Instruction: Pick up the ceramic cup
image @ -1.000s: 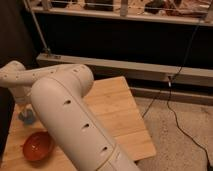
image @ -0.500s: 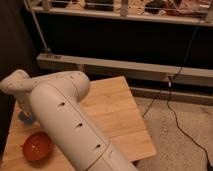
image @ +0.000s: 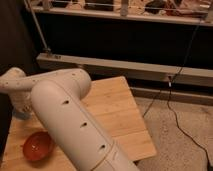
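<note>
My white arm [image: 70, 120] fills the left foreground and bends down at the table's far left. My gripper [image: 19, 106] hangs below the wrist there, mostly hidden behind the arm. A small light-blue thing [image: 21, 115], probably the ceramic cup, peeks out right under the gripper on the wooden table [image: 117, 112]. The gripper has most likely closed on it.
A red-orange bowl [image: 38, 146] sits on the table's front left, next to the arm. A black cable [image: 176, 112] runs over the speckled floor on the right. A grey metal rail [image: 150, 70] and a dark shelf unit stand behind the table.
The wrist has moved a little toward the table's left edge. The bowl has not moved, but the light-blue thing has shifted a little to the left.
</note>
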{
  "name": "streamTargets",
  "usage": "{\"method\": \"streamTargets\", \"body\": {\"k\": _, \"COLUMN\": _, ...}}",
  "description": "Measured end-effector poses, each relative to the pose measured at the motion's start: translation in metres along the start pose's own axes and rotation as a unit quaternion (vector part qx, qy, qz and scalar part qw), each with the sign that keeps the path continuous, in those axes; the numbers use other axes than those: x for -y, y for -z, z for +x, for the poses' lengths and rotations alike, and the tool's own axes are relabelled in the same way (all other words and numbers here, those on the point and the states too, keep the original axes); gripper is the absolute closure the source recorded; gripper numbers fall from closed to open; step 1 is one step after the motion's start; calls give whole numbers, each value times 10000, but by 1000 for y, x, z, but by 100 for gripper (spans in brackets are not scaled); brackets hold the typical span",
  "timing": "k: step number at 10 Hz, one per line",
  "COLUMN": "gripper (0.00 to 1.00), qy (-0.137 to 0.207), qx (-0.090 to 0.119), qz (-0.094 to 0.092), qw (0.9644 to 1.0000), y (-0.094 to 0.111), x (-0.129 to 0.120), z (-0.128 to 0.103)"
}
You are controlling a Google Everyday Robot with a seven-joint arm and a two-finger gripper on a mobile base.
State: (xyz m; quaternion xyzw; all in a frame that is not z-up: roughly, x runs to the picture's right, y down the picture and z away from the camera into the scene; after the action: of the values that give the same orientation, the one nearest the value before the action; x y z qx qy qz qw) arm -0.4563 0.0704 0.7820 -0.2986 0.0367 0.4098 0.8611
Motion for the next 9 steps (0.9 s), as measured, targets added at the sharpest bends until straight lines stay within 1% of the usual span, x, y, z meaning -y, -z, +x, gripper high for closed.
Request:
{"method": "streamTargets", "body": {"k": 1, "gripper": 87, "qy": 38, "qx": 293, "qz": 235, "qw": 9993, "y": 51, "x": 11, "z": -1}}
{"method": "streamTargets", "body": {"k": 2, "gripper": 87, "qy": -12, "qx": 443, "qz": 504, "qw": 9977, "y": 93, "x": 31, "z": 8}}
{"method": "streamTargets", "body": {"k": 3, "gripper": 87, "qy": -112, "qx": 499, "qz": 693, "qw": 9963, "y": 123, "x": 51, "z": 22}}
{"method": "streamTargets", "body": {"k": 4, "gripper": 87, "qy": -290, "qx": 437, "qz": 871, "qw": 9948, "y": 146, "x": 76, "z": 45}}
{"method": "streamTargets", "body": {"k": 5, "gripper": 87, "qy": -597, "qx": 224, "qz": 966, "qw": 9933, "y": 161, "x": 107, "z": 83}}
{"method": "streamTargets", "body": {"k": 6, "gripper": 87, "qy": -910, "qx": -60, "qz": 969, "qw": 9911, "y": 160, "x": 132, "z": 117}}
{"method": "streamTargets", "body": {"k": 7, "gripper": 87, "qy": -1228, "qx": -343, "qz": 865, "qw": 9881, "y": 154, "x": 151, "z": 149}}
{"method": "streamTargets", "body": {"k": 8, "gripper": 87, "qy": -1483, "qx": -561, "qz": 709, "qw": 9848, "y": 144, "x": 163, "z": 171}}
{"method": "streamTargets", "body": {"k": 9, "gripper": 87, "qy": -1768, "qx": -709, "qz": 420, "qw": 9808, "y": 129, "x": 172, "z": 186}}
